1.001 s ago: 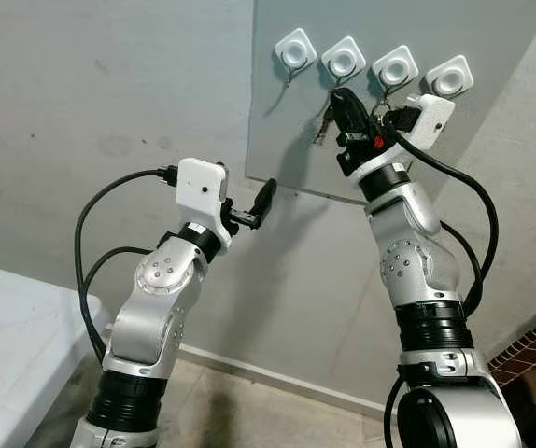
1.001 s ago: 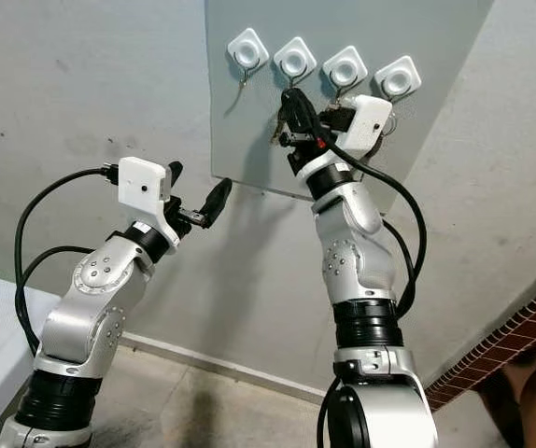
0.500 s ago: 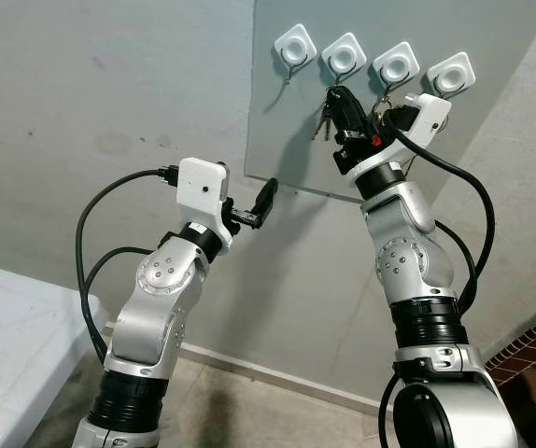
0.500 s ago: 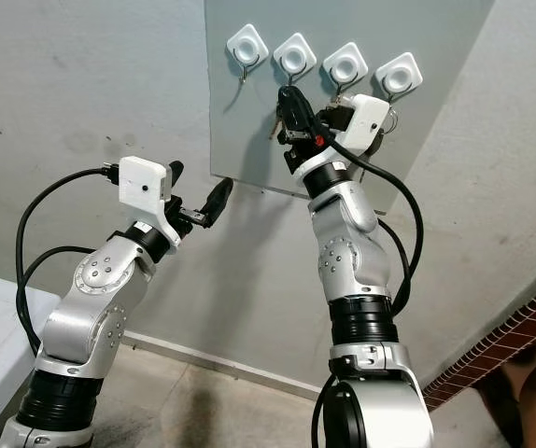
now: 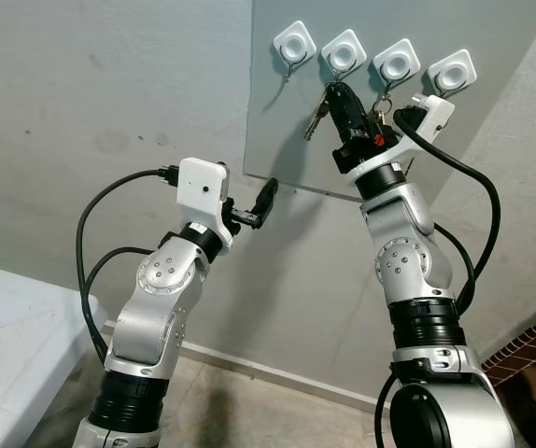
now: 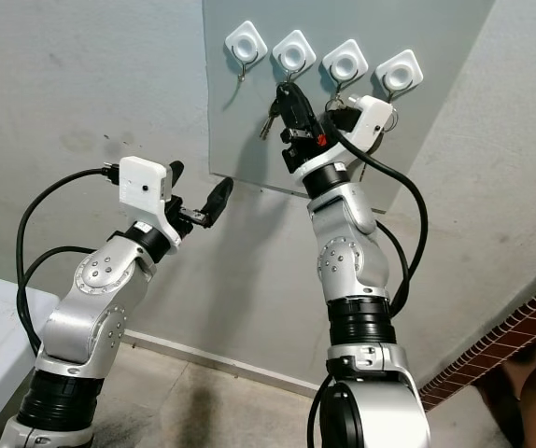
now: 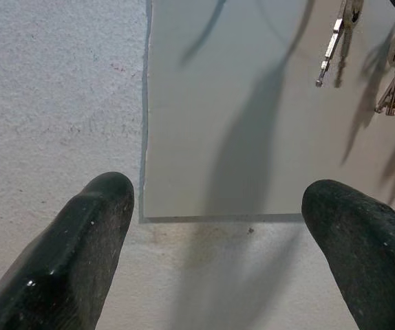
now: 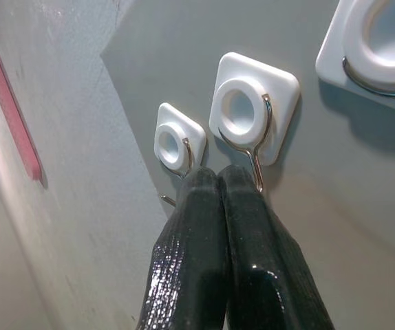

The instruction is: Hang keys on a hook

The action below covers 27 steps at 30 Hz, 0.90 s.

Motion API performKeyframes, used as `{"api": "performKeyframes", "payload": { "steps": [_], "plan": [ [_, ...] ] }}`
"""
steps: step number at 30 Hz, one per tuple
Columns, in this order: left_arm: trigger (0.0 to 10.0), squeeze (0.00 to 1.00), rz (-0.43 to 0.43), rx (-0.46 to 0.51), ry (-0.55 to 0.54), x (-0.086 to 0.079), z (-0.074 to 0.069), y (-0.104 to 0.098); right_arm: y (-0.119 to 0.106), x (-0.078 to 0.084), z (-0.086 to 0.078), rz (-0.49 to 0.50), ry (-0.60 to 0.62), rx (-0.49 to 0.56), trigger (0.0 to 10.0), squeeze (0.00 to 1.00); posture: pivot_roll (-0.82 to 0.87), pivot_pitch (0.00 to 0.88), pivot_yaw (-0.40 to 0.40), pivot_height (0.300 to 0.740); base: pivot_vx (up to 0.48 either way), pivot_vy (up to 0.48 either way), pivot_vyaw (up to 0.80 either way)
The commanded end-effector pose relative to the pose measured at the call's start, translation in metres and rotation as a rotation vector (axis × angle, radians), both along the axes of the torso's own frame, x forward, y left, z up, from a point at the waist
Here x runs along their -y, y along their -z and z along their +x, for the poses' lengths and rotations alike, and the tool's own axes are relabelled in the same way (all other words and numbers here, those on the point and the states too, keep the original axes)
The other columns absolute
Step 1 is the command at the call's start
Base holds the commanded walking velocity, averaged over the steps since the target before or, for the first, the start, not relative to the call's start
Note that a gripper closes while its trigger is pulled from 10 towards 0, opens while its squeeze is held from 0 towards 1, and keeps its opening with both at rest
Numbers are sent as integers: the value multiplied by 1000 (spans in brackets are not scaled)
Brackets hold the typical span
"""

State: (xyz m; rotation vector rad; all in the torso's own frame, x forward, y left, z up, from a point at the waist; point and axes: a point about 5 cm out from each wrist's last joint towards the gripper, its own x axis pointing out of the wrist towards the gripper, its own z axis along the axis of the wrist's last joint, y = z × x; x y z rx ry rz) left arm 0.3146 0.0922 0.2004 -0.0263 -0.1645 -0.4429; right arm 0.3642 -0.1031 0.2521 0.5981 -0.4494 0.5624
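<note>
Black right gripper point(image 5: 335, 93) fingers pinched together, seemingly on the half-hidden keys point(image 5: 317, 117); left gripper point(image 5: 266, 198) fingers spread, empty.

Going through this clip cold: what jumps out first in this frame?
The right gripper, raised to a grey board on the wall, its fingers shut on a bunch of keys just under the second of four white hooks. Another set of keys hangs below the third hook. The left gripper hovers lower, by the board's bottom corner, fingers open.
</note>
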Motion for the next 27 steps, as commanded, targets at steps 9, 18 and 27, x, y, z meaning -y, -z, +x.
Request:
{"api": "performKeyframes", "payload": {
  "steps": [9,18,27],
  "plan": [
    [10000,0,9,18,-2,0,0,-5,-9,7,6,137,5,-53,10000,0,-35,24,-62,740,0,0,0],
    [10000,0,8,19,0,1,0,-5,-9,5,6,184,-17,-74,10000,0,-33,19,-61,740,0,0,0],
    [10000,0,6,23,0,2,-1,-6,-7,4,8,270,-43,-139,10000,0,-28,9,-66,740,0,0,0]
  ]
}}
